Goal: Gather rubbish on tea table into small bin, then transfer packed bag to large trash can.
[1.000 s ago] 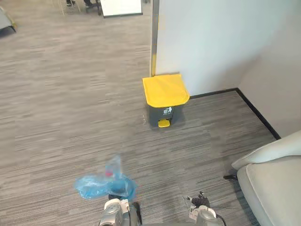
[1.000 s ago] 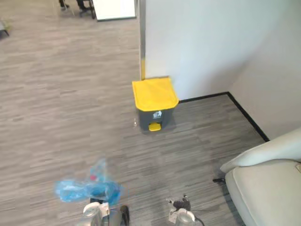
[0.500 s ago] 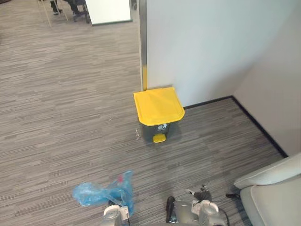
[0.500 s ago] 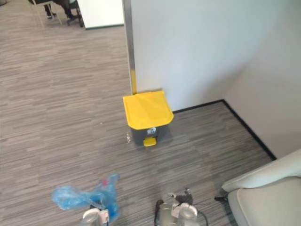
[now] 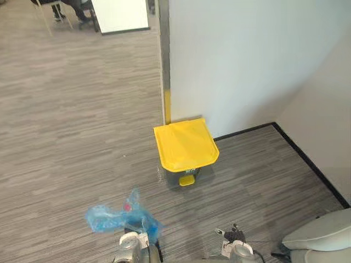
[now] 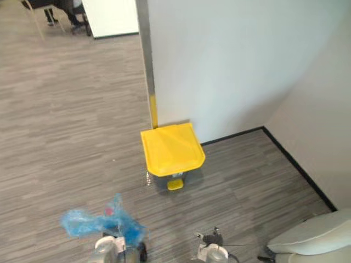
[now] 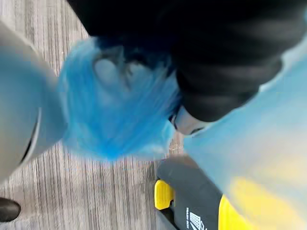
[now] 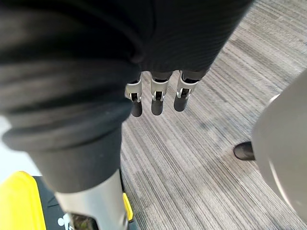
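Two hands sit at the bottom edge of the eye views, well apart. The left hand [image 5: 131, 247] is at the lower left with the blue bag [image 5: 118, 216] bunched right on top of it, clear of the floor [image 5: 71, 142]; a red scrap shows through the plastic. The left wrist view has the bag crumpled tight against the dark cover. The hand is clenched on the bag. Past the bag, that view also catches the can's grey front and yellow pedal [image 7: 163, 194].

Centre of the eye views, the can [image 5: 186, 153] stands on the floor against the foot of the white wall [image 5: 247, 60], its yellow lid [image 6: 171, 149] down. It is well ahead of both hands and apart from the bag.

The right hand [image 5: 235, 249] is at the lower right. Its wrist view gives what the eye views leave too small to read: the fingers [image 8: 156, 103] hang straight and released, touching nothing, above bare floor. A pale seat [image 5: 315, 238] fills the far right corner.
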Robot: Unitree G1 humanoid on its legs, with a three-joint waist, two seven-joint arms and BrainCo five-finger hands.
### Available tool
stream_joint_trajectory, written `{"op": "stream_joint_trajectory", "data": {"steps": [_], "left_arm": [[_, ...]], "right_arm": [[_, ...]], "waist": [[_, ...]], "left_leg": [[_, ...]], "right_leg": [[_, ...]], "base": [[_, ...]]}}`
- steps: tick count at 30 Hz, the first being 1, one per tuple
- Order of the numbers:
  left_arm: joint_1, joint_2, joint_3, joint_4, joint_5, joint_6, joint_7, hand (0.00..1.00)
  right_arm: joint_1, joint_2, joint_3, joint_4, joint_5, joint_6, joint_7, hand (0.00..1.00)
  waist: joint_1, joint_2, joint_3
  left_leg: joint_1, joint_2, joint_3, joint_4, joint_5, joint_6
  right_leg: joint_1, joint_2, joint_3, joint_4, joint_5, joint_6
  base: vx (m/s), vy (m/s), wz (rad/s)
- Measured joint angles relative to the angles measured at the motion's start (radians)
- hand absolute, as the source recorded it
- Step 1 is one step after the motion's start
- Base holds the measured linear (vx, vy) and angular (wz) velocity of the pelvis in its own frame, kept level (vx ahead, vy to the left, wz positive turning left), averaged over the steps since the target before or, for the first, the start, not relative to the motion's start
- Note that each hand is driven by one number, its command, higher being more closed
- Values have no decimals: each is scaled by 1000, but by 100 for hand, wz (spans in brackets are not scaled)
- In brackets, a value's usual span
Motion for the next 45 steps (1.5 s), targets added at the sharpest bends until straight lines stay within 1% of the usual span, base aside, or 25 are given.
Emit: {"op": "stream_joint_trajectory", "data": {"steps": [1,2,3,4,6,8,10,11,12,13,14,16,18,20,22,23,24,25,26,27,29,31,37,41,45], "left_arm": [[5,1,0,0,4,0,1,100],[13,7,-2,-1,5,0,1,100],[17,14,-6,-1,5,1,1,100],[15,17,-9,-1,5,2,1,100],[16,24,-7,3,5,5,2,100],[11,22,-7,19,5,5,1,100],[10,17,3,24,5,5,1,100],[10,21,3,30,5,4,0,100],[10,25,3,31,5,4,0,100],[-3,13,13,52,5,6,0,100],[6,-6,17,57,5,4,-1,100],[6,-12,13,60,6,4,-9,100],[2,-13,13,59,7,5,-21,100],[8,-12,14,50,7,3,-21,100],[18,-9,13,33,7,3,-21,100],[19,-7,13,30,7,4,-21,100],[18,-7,13,25,7,4,-21,100],[18,-8,11,18,7,3,-21,100],[17,-11,9,19,7,3,-21,100],[19,-5,5,20,7,3,-19,100],[20,16,-1,21,10,4,-19,100],[19,24,-10,31,20,4,-19,100],[24,30,-11,44,28,4,-20,100],[18,30,-11,62,35,4,-20,100],[17,30,-10,78,46,4,-20,100]], "right_arm": [[0,-1,1,-4,0,-2,0,0],[0,-4,7,-15,0,-2,1,0],[3,-5,17,-28,0,-2,2,0],[9,-6,19,-38,0,-3,2,0],[9,-7,16,-44,-1,-3,1,0],[4,-7,7,-44,-1,-3,1,0],[-13,-11,-7,-38,-3,-2,1,0],[-13,-8,-14,-35,-3,-3,1,0],[-10,-7,-15,-29,-4,-3,1,0],[-22,-21,-27,-24,-5,-4,3,0],[-25,-36,-36,-18,-9,-3,2,0],[-33,-41,-43,3,-9,-1,1,0],[-30,-44,-43,2,-8,-1,-1,0],[-11,-42,-37,4,-8,1,-2,0],[-2,-42,-22,6,-4,1,-2,0],[-2,-40,-21,6,2,2,-2,0],[-2,-39,-21,6,5,2,-2,0],[-1,-39,-21,6,9,2,-2,0],[-1,-43,-22,6,10,2,-1,0],[1,-48,-22,8,11,3,-1,0],[12,-20,-25,8,11,2,0,0],[14,-5,-43,13,11,3,0,0],[11,-7,-80,19,11,-1,0,0],[7,-24,-80,20,11,-2,-1,0],[6,-31,-78,31,10,-2,-1,0]], "waist": [[1,4,2],[1,5,1],[-4,8,0],[-10,4,0],[-11,-1,2],[-20,-2,2],[-25,5,7],[-26,3,6],[-28,-7,5],[-38,20,8],[-30,44,-5],[-32,61,-8],[-47,67,-4],[-38,56,-4],[-32,49,-9],[-32,47,-11],[-32,44,-11],[-30,45,-12],[-30,57,-18],[-23,58,-28],[-18,24,-45],[-18,10,-53],[-19,11,-51],[-19,28,-43],[-19,27,-42]], "left_leg": [[36,-4,14,-20,-16,4],[62,-11,27,-22,-45,5],[82,-20,26,-20,-61,11],[97,-24,22,-22,-77,15],[137,-25,11,-25,-99,17],[174,-23,-7,-40,-112,19],[210,-8,-33,-64,-123,1],[229,-4,-64,-67,-136,-29],[232,-13,-79,-68,-142,-39],[255,12,-126,-69,-151,-51],[250,29,-146,-65,-141,-50],[246,42,-156,-50,-112,-64],[212,68,-177,57,-95,-92],[147,93,-160,268,-67,-134],[99,126,-97,360,-110,-111],[66,129,-53,346,-148,-100],[49,123,-35,309,-158,-89],[33,108,-23,198,-142,-79],[32,101,-27,86,-52,-57],[50,90,-26,35,-40,-75],[60,52,-11,1,-36,-69],[73,36,3,-16,-33,-64],[140,15,46,-99,-18,-51],[179,15,71,-169,15,-56],[212,15,113,-211,30,-61]], "right_leg": [[-36,-4,19,105,-3,5],[-119,-16,47,304,15,35],[-180,-28,59,423,47,53],[-211,-34,61,487,55,56],[-271,-33,48,582,14,43],[-317,-30,-8,523,-37,21],[-347,6,-31,370,-34,7],[-335,45,-8,193,31,-9],[-325,48,2,135,95,-24],[-299,62,-20,156,92,-49],[-297,74,-34,160,76,-61],[-278,80,-55,156,41,-75],[-201,88,-92,85,42,-76],[-98,89,-104,0,43,-78],[-46,85,-102,-55,44,-79],[-31,70,-98,-69,46,-76],[-31,58,-92,-69,48,-72],[-30,46,-87,-69,56,-59],[-31,50,-83,-70,61,-47],[-31,53,-55,-78,55,-22],[-33,25,-17,-107,66,-4],[-29,13,5,-125,78,12],[-16,14,54,-155,90,20],[-21,30,90,-172,108,15],[-38,44,134,-174,118,16]], "base": [[125,198,-55],[72,155,-38],[75,145,-17],[180,75,7],[256,35,14],[269,-53,39],[379,-154,52],[373,-166,55],[403,-173,60],[335,-116,37],[413,-153,29],[417,-177,22],[355,-167,47],[296,-89,32],[184,35,4],[166,94,-4],[172,149,-8],[92,132,-13],[118,188,-26],[129,196,-28],[115,228,-23],[57,153,-20],[0,42,-24],[-47,-18,-27],[-73,-18,-38]]}}
